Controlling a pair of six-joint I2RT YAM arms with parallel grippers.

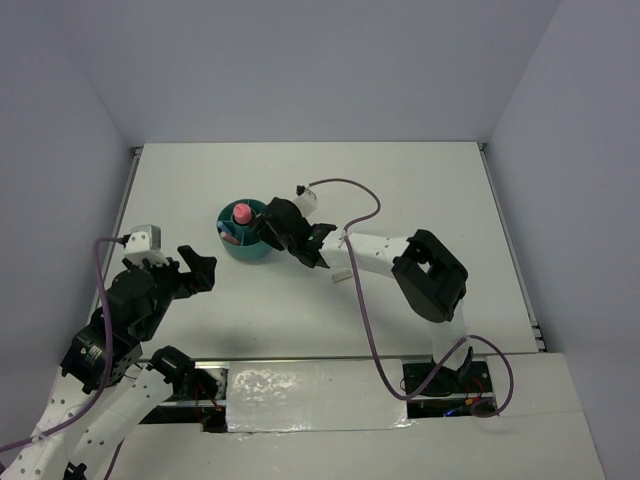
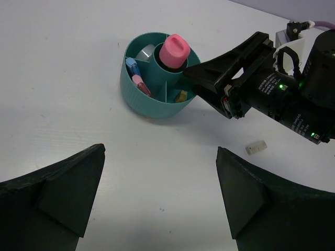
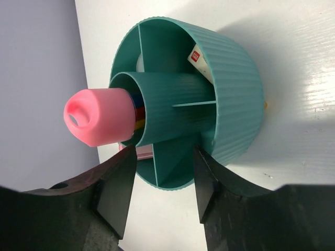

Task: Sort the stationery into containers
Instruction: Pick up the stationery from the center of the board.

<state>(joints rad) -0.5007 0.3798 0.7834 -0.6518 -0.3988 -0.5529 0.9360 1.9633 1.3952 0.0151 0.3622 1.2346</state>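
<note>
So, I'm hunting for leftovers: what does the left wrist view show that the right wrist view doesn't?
Left wrist only: a small white piece lying loose on the table. Right wrist only: the red label on a white block in a ring compartment. Both: the teal organiser with the pink-capped cylinder standing in its central cup.

Pink glue stick (image 2: 174, 50) upright in teal organiser (image 2: 152, 104)
</note>
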